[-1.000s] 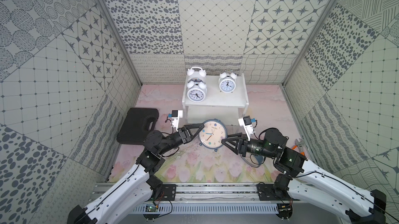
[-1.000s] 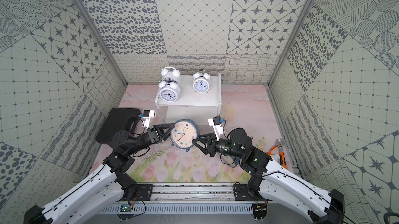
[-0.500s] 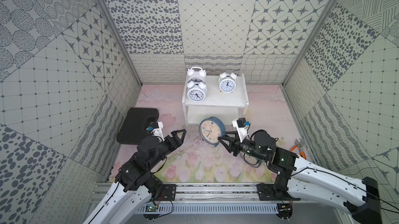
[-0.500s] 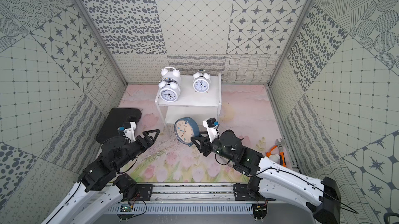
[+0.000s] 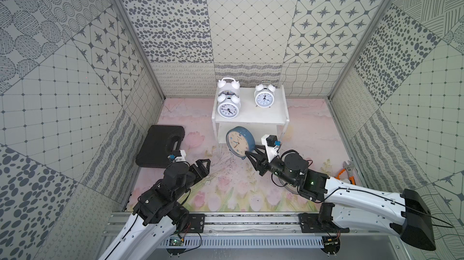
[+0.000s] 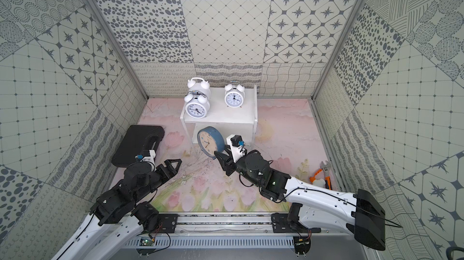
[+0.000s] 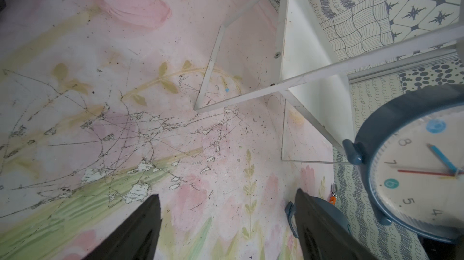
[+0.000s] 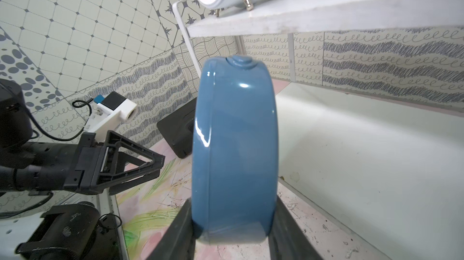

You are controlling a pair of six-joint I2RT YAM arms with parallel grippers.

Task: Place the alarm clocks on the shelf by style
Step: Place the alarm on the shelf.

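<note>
right jaws clamped on blue clock (image 5: 238, 142), upright, in front of shelf (image 5: 251, 118) lower tier. left jaws wide open, empty, over desk (image 5: 226, 186) near case (image 5: 160, 143)

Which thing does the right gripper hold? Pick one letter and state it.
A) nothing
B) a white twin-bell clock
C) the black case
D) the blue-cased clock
D: in the right wrist view the right gripper has one finger against each flat side of the blue-cased clock, which it holds upright just in front of the shelf.
</note>
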